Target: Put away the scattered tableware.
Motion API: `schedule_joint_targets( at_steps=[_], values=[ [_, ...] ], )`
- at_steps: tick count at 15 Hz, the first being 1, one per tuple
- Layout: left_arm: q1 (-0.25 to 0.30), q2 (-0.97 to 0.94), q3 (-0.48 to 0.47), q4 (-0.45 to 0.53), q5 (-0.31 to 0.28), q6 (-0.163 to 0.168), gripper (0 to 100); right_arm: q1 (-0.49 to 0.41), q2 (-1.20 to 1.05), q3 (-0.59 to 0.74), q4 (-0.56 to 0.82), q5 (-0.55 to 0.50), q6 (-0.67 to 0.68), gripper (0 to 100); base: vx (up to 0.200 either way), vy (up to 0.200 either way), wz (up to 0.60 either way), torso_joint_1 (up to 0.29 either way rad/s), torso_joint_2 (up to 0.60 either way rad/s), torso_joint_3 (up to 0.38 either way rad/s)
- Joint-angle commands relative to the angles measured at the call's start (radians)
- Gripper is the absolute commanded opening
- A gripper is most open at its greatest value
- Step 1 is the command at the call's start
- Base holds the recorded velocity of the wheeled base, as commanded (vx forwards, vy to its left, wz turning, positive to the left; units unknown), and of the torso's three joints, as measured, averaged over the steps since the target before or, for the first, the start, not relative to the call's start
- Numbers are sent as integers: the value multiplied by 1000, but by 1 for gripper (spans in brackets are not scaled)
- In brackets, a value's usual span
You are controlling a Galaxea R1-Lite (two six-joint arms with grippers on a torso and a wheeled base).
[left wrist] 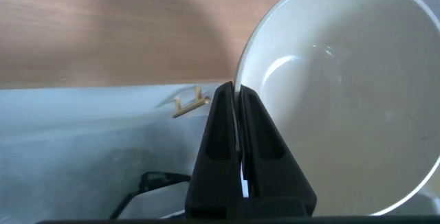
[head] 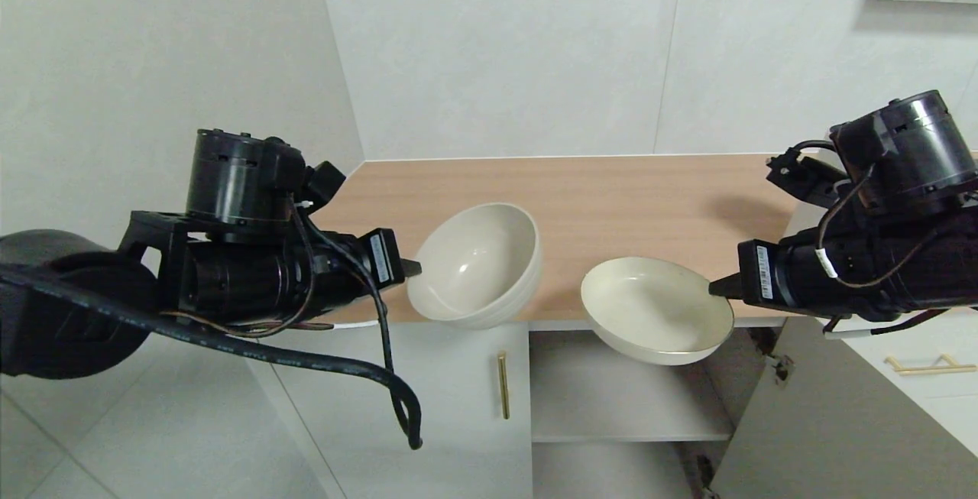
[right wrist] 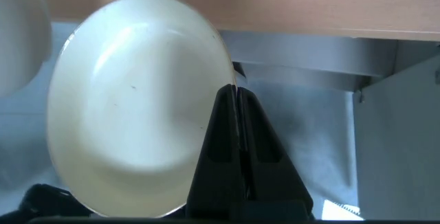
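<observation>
A wooden countertop [head: 611,193] runs along a tiled kitchen wall, with a white cabinet [head: 458,407] below it. One cabinet door [head: 825,422] hangs open on the robot's right, showing an inner shelf [head: 619,432].

At the counter's front edge each arm holds a cream-coloured piece of tableware by its rim. The left gripper [head: 412,267] is pinched nearly closed on the near-left rim of a deep bowl [head: 477,262], which is tilted so its glossy inside faces the camera. The bowl crosses the counter's front edge; whether its base touches the wood cannot be told.

The right gripper [head: 717,285], its fingers likewise drawn tight, grips the right rim of a shallow bowl [head: 649,308]. That bowl sits lower and nearer than the deep one, in front of the counter edge and over the open compartment, just apart from its neighbour.

The left wrist view shows the rim's thin edge caught between the two black fingers, with counter wood behind it. The right wrist view shows the same pinch on the shallow bowl, a faint speck on its glaze and the deep bowl's curve at the frame's corner.

The head view adds a slim gold handle [head: 503,384] on the closed door and another handle [head: 928,365] on a drawer at the far right.
</observation>
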State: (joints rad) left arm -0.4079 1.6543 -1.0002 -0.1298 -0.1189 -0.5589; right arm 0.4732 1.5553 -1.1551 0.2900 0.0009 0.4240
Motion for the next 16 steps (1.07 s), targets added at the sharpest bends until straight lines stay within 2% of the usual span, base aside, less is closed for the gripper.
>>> schedule_joint_targets(
  at_steps=[1,4,5,7,8,16],
  values=[
    [-3,-16,12,19,1,39,0,2,-8,11,0,-2,-10,0,0,0,0,0,0,0],
    [-17,-17,12,42,1,48,0,12,-6,12,0,-2,-11,0,0,0,0,0,0,0],
    [-28,-16,17,47,1,59,0,12,-4,11,-2,-2,-10,0,0,0,0,0,0,0],
    [-32,-14,28,45,1,86,0,12,-1,11,-2,-2,-10,0,-200,0,0,7,2,0],
    [-32,-13,28,45,2,88,0,12,0,11,-2,-2,-10,0,-200,0,0,22,2,2],
    [-32,-4,26,41,16,88,0,12,26,12,-17,-2,-10,0,0,0,0,0,0,0]
  ],
)
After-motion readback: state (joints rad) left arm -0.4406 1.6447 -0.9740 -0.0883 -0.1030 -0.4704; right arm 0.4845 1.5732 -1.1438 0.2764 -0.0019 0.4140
